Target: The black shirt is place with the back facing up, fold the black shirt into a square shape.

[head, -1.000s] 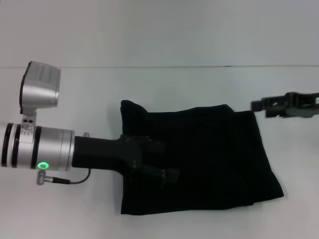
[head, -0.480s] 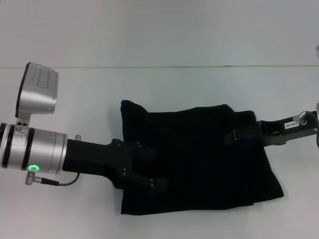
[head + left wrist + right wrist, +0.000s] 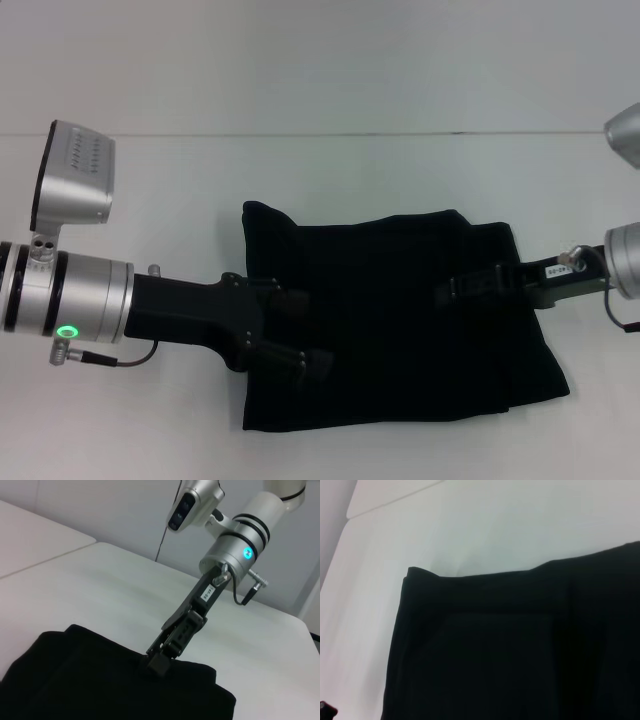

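A: The black shirt (image 3: pixel 390 320) lies folded mid-table; left gripper (image 3: pixel 300 345) over its left edge, right gripper (image 3: pixel 465 285) farther, on its right part.

B: Claws? Cannot tell. Press flat, square the edges evenly.

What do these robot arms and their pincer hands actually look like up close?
Both arms are silver metal cylinders ringed with black bands. The left arm carries a glowing green ring light, a thin grey cable and a boxy silver camera housing. The left gripper and right gripper are matte black; the right one bears a small white label, and its arm glows blue.
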Available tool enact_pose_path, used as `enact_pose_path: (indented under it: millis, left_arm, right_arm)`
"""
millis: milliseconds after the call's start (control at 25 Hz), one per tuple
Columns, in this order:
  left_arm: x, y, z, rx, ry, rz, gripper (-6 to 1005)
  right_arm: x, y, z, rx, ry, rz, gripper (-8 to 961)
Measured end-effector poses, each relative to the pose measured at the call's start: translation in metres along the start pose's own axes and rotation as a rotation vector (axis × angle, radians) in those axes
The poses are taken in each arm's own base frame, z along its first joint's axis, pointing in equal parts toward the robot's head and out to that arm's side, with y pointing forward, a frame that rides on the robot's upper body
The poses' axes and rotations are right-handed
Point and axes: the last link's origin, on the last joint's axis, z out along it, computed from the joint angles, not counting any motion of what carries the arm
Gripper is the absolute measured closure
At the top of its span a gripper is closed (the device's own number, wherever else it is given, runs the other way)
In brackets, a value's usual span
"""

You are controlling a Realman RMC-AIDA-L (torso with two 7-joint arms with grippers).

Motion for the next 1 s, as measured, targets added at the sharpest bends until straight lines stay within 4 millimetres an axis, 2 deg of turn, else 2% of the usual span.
enact_pose_path:
  millis: [400, 1000]
  left_arm:
    - [0.002, -0.003, 0.000, 0.015, 0.008, 0.001, 49]
    - [0.003, -0.003, 0.000, 0.018, 0.014, 0.001, 50]
  right_arm:
    - [-0.001, 0.007, 0.015, 0.003, -0.017, -0.007, 179]
    - [0.002, 0.007, 0.028, 0.028, -0.036, -0.015, 179]
